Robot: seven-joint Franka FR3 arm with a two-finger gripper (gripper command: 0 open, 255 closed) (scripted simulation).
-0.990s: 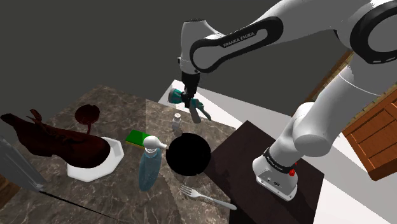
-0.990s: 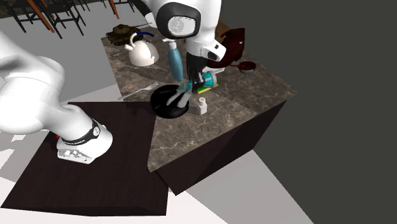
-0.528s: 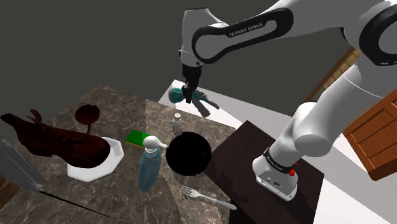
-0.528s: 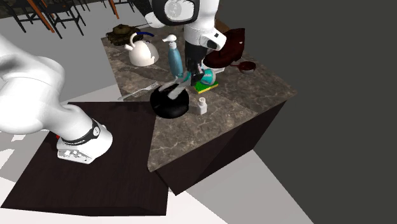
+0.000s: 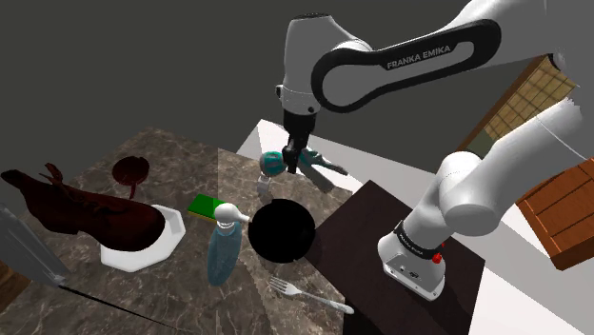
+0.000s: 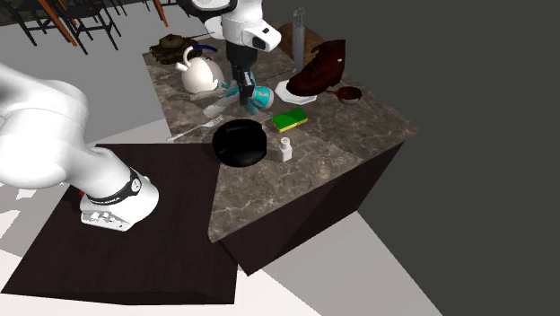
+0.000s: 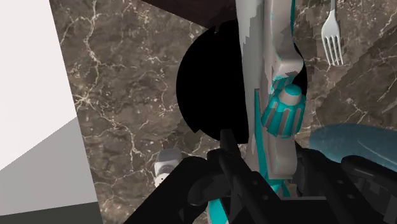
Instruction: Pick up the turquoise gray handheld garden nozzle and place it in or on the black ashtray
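Hand (image 5: 294, 155) is clenching the turquoise & grey nozzle (image 5: 312, 169), holding it in the air, clear of the marble worktop (image 5: 176, 152). Nozzle is hanging roughly level: turquoise head pointing to the shoulder view's left, grey handle sticking out to its right. In wrist view the black fingers (image 7: 234, 173) are clasping the nozzle (image 7: 277, 95) on both sides, w/ its ribbed turquoise knob showing just past them.

Black ashtray (image 5: 283, 231) is sitting on the worktop below the hand. In wrist view the nozzle is overlapping the ashtray (image 7: 207, 89) along the side nearer the fork (image 7: 331, 33). Small white shaker (image 5: 265, 181) is standing just beside the ashtray, btwn it and the worktop's edge.

In second exterior view the hand (image 6: 240, 85) & nozzle (image 6: 258, 96) are hovering btwn the white kettle (image 6: 199, 72) and the green sponge (image 6: 290, 119), above the ashtray (image 6: 240, 144). A bluish spray bottle (image 5: 222, 243) is standing next to the ashtray.
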